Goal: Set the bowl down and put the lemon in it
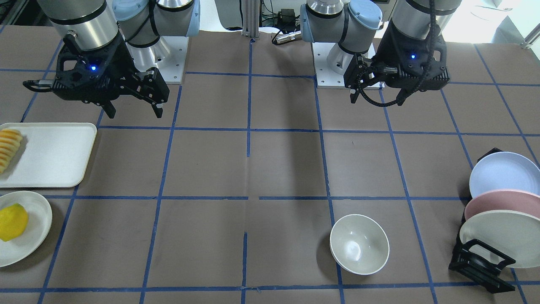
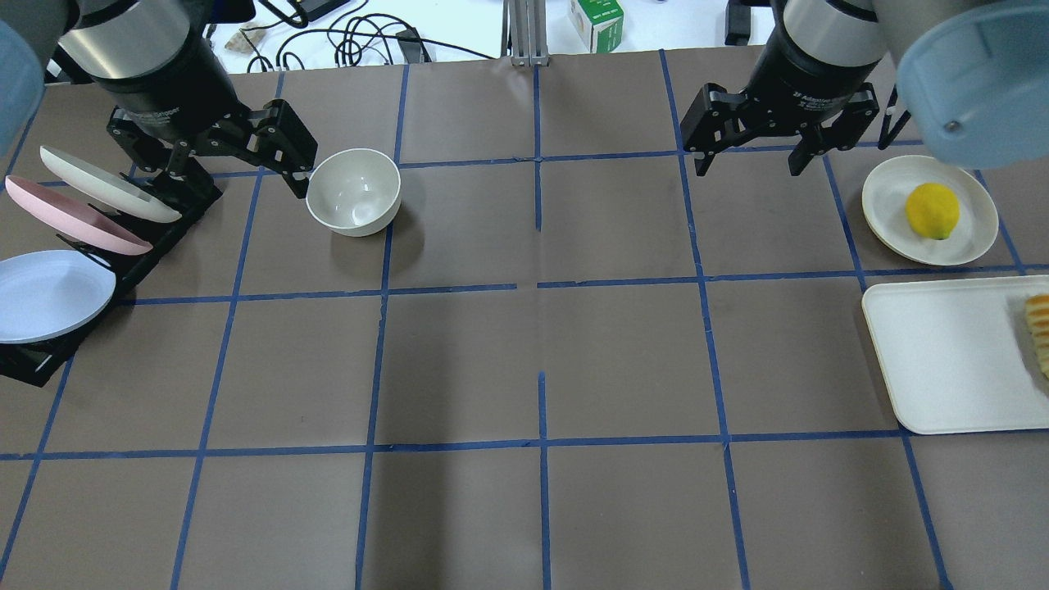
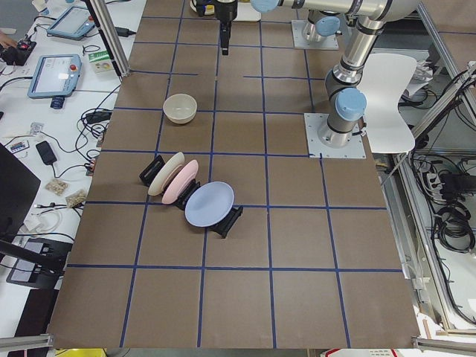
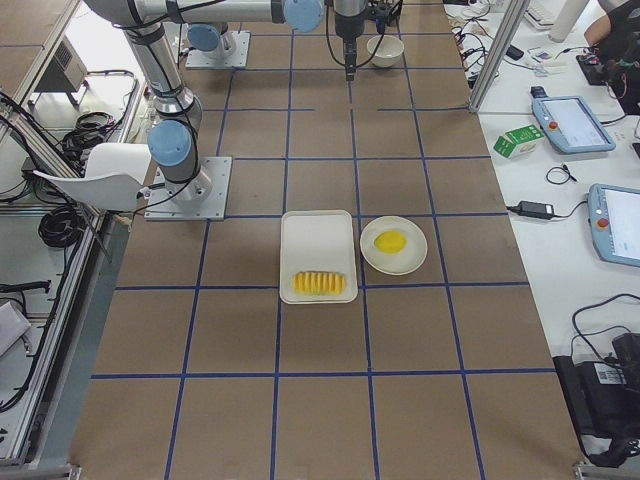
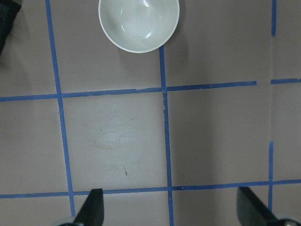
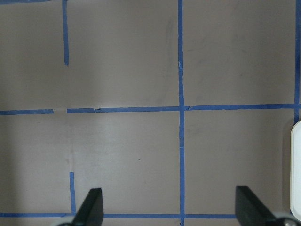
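**Brown bench (image 1: 211, 169) gridded in blue tape (image 1: 202, 197), bowl (image 1: 359, 245) and lemon (image 1: 12, 221) at opposite ends**

Facing the robot: the off-white bowl stands mouth up on a tape line, near a rack (image 1: 481, 261) holding blue, pink and cream plates. Well apart, the lemon lies on a flat round plate (image 1: 36, 236), next to a tray (image 1: 55, 154) with a ridged bread roll.

Overhead: the bowl is on the robot's left, the lemon on its right.

Left wrist: the left pincer (image 5: 171, 209) hangs above the bench, fingers spread wide and empty, with the bowl ahead of it.

Right wrist: the right pincer (image 6: 170, 209) is likewise spread and empty.
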